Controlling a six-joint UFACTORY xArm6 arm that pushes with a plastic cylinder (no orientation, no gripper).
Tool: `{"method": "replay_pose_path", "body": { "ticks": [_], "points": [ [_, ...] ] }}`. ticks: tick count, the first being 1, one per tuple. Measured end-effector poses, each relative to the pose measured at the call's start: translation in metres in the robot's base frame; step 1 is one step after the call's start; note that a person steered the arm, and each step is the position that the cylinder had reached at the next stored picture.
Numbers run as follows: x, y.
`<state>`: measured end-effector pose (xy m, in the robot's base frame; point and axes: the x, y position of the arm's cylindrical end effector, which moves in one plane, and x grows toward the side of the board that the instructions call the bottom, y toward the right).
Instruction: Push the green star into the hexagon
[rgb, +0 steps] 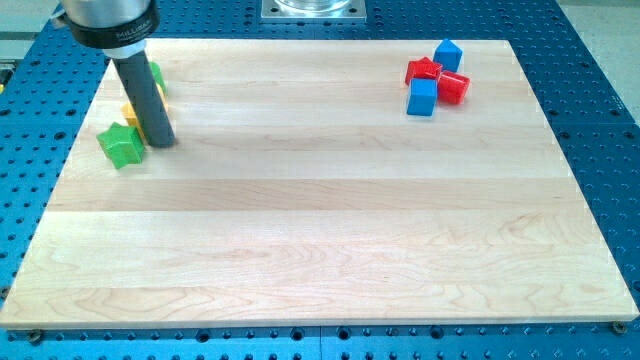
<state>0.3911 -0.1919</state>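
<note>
At the frame's upper left, my tip (161, 141) stands on the tabletop (320, 240), just right of one green star (121, 144). Behind the rod sit one yellow block (131, 110), possibly the hexagon, and one more green block (157, 77), both partly hidden. There is no hand, only a rod. Upper right: one blue cube, one blue triangle, one red star (424, 70), one red cylinder (453, 87).
</note>
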Motion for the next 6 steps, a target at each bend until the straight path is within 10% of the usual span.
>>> {"method": "replay_pose_path", "body": {
  "ticks": [2, 4, 6],
  "points": [
    [0.064, 0.041],
    [0.074, -0.112],
    [0.038, -0.038]
  ]
}}
